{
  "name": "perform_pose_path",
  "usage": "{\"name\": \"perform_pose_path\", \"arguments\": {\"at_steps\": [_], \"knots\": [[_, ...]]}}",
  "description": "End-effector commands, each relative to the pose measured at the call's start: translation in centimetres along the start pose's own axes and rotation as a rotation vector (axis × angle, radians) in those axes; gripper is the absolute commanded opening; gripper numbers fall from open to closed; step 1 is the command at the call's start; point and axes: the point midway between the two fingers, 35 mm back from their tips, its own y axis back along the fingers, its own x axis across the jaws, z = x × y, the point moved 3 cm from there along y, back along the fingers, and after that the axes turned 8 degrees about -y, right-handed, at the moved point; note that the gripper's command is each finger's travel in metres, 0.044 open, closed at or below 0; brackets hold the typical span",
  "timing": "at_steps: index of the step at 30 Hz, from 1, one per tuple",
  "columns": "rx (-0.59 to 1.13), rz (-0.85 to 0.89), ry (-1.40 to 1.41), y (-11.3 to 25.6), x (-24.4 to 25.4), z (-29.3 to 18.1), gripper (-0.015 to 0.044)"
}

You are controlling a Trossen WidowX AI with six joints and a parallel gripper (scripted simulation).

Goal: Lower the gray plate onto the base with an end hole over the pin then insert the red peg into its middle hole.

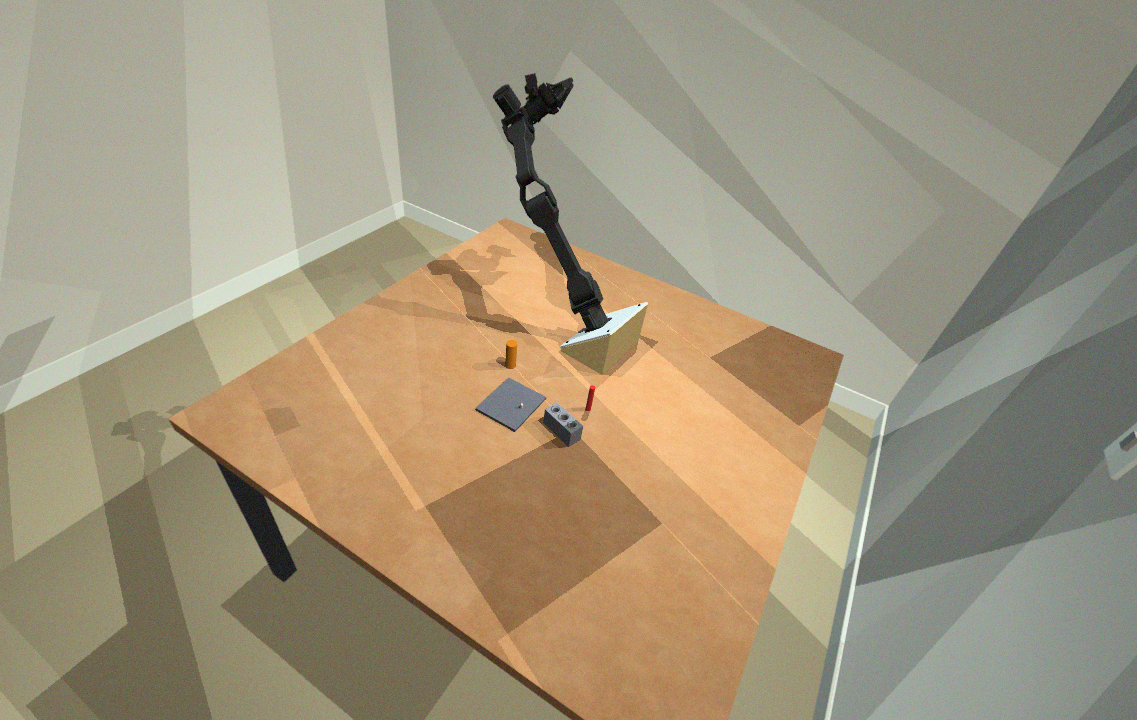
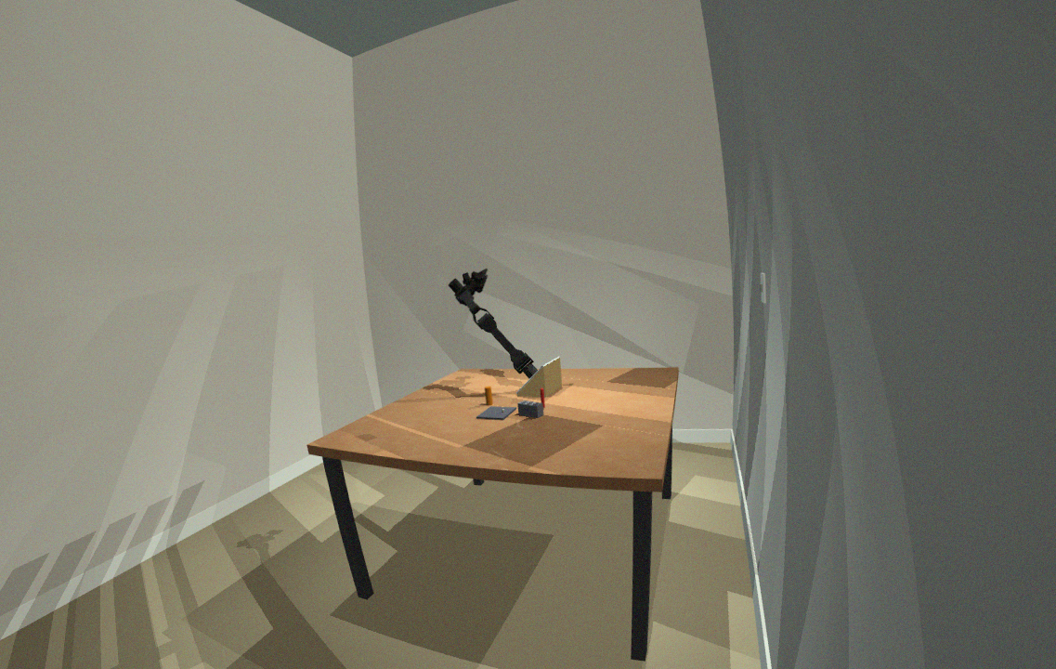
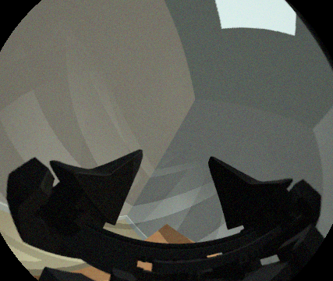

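Observation:
The gray plate (image 1: pixel 561 432) (image 2: pixel 529 411), a thick bar with three holes on top, rests on the table beside the base (image 1: pixel 500 402) (image 2: pixel 489 413), apart from it. The base is a flat blue-gray square with a small pale pin (image 1: pixel 520 405) standing off-centre, nearer the plate. The red peg (image 1: pixel 590 398) (image 2: pixel 542 398) stands upright on the table, close to the plate on the robot's side. My gripper (image 1: pixel 568 83) (image 2: pixel 485 272) (image 3: pixel 177 157) is open and empty, raised high above the table. The wrist view shows none of the task objects.
An orange cylinder (image 1: pixel 511 354) (image 2: pixel 488 396) stands between the base and the robot's side of the table. The arm rises from a wedge-shaped mount (image 1: pixel 619 347) (image 2: pixel 548 379) behind the red peg. Walls stand around the wooden table (image 1: pixel 357 358) (image 2: pixel 415 440).

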Motion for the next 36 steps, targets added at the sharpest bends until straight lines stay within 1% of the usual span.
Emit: {"name": "perform_pose_path", "arguments": {"at_steps": [1,2,7,11,18,27,32,36], "knots": [[0.000,0.000,0.000,0.0,0.0,0.0,0.0426],[0.001,0.003,0.000,0.0,0.1,0.0,0.0440],[0.021,0.102,0.007,1.6,2.3,-1.0,0.0440],[0.048,0.247,0.073,4.4,5.9,-2.6,0.0440],[0.063,0.550,0.096,10.0,10.0,-4.3,0.0440],[0.079,0.955,0.190,21.4,13.7,-6.4,0.0440],[0.074,1.182,0.242,28.5,14.0,-7.4,0.0440],[0.062,1.365,0.284,34.3,13.1,-8.2,0.0440]]}}
